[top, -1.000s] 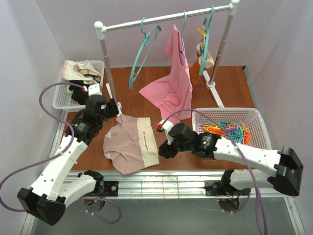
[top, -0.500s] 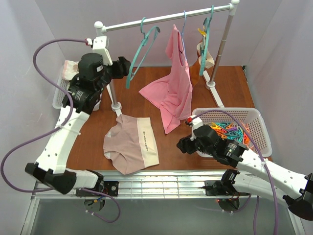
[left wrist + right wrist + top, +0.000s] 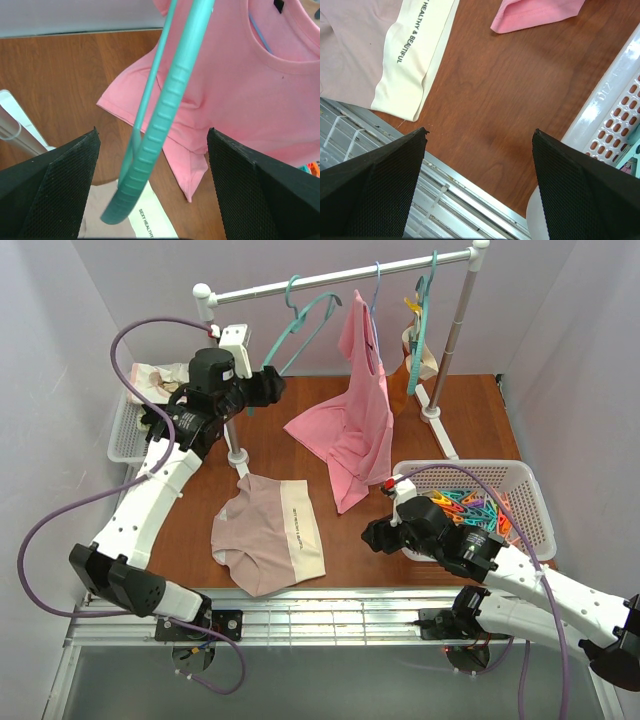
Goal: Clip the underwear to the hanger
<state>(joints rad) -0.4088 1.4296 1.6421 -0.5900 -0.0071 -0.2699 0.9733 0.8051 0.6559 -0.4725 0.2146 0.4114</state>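
At the far left, the left gripper (image 3: 268,387) is raised to the rail (image 3: 340,278), its jaws spread wide around the lower arm of the hanger (image 3: 170,95) without touching it, so fetching the hanger looks like the step in hand. The next move calls for closing on that ribbed arm and lifting the hook free without snagging the pink top (image 3: 360,410) beside it. The underwear (image 3: 265,530) lies flat on the table near the front edge. To its right, the right gripper (image 3: 373,534) hovers low with its jaws parted and empty, just beside the basket (image 3: 530,475) of clips.
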